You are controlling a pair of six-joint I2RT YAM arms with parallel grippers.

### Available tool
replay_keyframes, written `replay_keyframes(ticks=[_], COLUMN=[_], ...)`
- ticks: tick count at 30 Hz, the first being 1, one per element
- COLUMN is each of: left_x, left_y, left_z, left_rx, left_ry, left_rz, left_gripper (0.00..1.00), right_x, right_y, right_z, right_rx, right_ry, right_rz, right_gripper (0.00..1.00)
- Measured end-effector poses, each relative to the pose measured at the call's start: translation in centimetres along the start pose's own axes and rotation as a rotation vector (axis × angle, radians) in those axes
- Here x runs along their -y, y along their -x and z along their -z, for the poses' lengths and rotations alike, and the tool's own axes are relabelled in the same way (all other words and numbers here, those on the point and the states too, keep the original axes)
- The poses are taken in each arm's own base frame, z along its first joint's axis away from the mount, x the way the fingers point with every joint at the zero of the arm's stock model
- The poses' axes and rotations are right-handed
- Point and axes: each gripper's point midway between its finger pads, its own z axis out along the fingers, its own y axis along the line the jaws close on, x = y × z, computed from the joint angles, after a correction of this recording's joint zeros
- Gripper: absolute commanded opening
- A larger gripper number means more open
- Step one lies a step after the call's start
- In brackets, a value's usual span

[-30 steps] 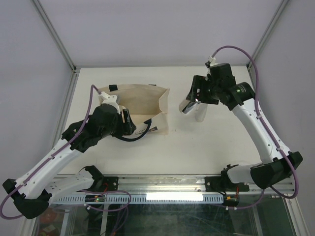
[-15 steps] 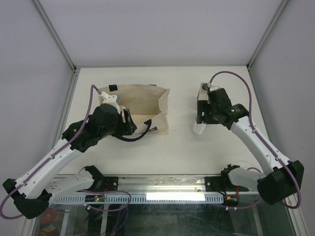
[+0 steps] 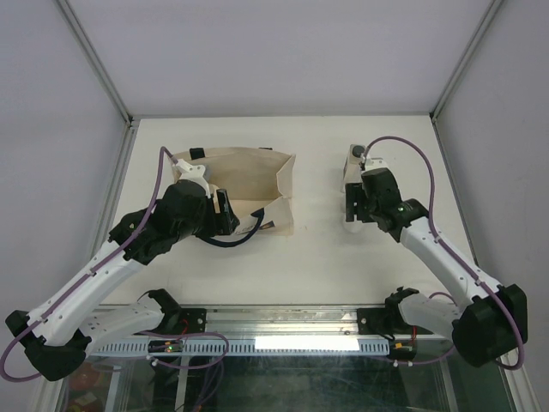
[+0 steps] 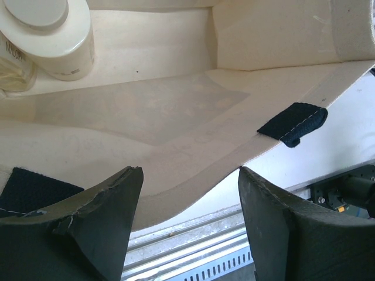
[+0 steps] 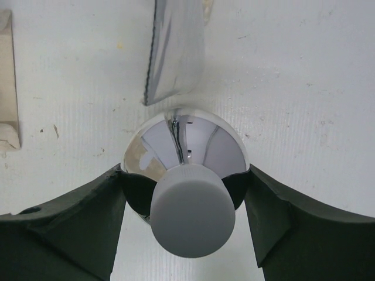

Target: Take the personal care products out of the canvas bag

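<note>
Your right hand (image 5: pixel 184 174) is clamped on the silver-topped bottle (image 5: pixel 186 143), one finger pressed to each side of its mirrored top just under the grey pump knob (image 5: pixel 193 218). That grip keeps the bottle upright as it meets the counter (image 3: pixel 317 257). I judge it is down or nearly so, on the right side about midway between the far and near edges and well apart from the canvas bag (image 3: pixel 249 172) on the left, probably so it will not crowd whatever comes out next. Your left hand (image 4: pixel 190 216) is open, its fingers straddling the bag's near rim without pinching it, probably placed there to keep the mouth spread. Deep inside the bag, the cream cylindrical bottle (image 4: pixel 50 35) stands touching the clear amber-liquid bottle (image 4: pixel 10 67), so you have at least two to go. Release the right grip only once the bottle sits flat, since the heavy pump top could tip it.
</note>
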Motion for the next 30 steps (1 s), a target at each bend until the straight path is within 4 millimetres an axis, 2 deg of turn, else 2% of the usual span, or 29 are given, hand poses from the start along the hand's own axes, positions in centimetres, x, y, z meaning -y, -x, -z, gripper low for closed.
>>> replay_keyframes(ticks=[7, 13, 15, 17, 18, 20, 27, 30], left_x=[0.1, 0.2, 0.2, 0.3, 0.3, 0.3, 0.3, 0.3], left_y=[0.1, 0.3, 0.4, 0.4, 0.5, 0.5, 0.5, 0.5], left_z=[0.1, 0.2, 0.2, 0.3, 0.3, 0.3, 0.3, 0.4], left_rx=[0.003, 0.009, 0.01, 0.011, 0.012, 0.012, 0.013, 0.016], left_ry=[-0.002, -0.006, -0.007, -0.008, -0.009, -0.009, -0.009, -0.011], left_rz=[0.0, 0.002, 0.001, 0.001, 0.002, 0.002, 0.002, 0.002], left_gripper=[0.69, 0.69, 0.69, 0.69, 0.7, 0.7, 0.7, 0.69], right_x=[-0.2, -0.2, -0.2, -0.1, -0.1, -0.2, -0.3, -0.4], right_y=[0.4, -0.5, -1.0, -1.4, -1.4, -1.4, -1.4, -0.4], right_z=[-0.8, -1.4, -1.6, -1.8, -1.8, -1.8, -1.8, -1.0], right_rx=[0.013, -0.014, -0.03, -0.044, -0.042, -0.044, -0.043, -0.013], right_ry=[0.003, -0.002, -0.005, -0.009, -0.007, -0.001, 0.004, 0.01], right_rz=[0.009, 0.018, 0.022, 0.026, 0.025, 0.026, 0.025, 0.016], right_gripper=[0.0, 0.01, 0.13, 0.34, 0.48, 0.67, 0.91, 0.97])
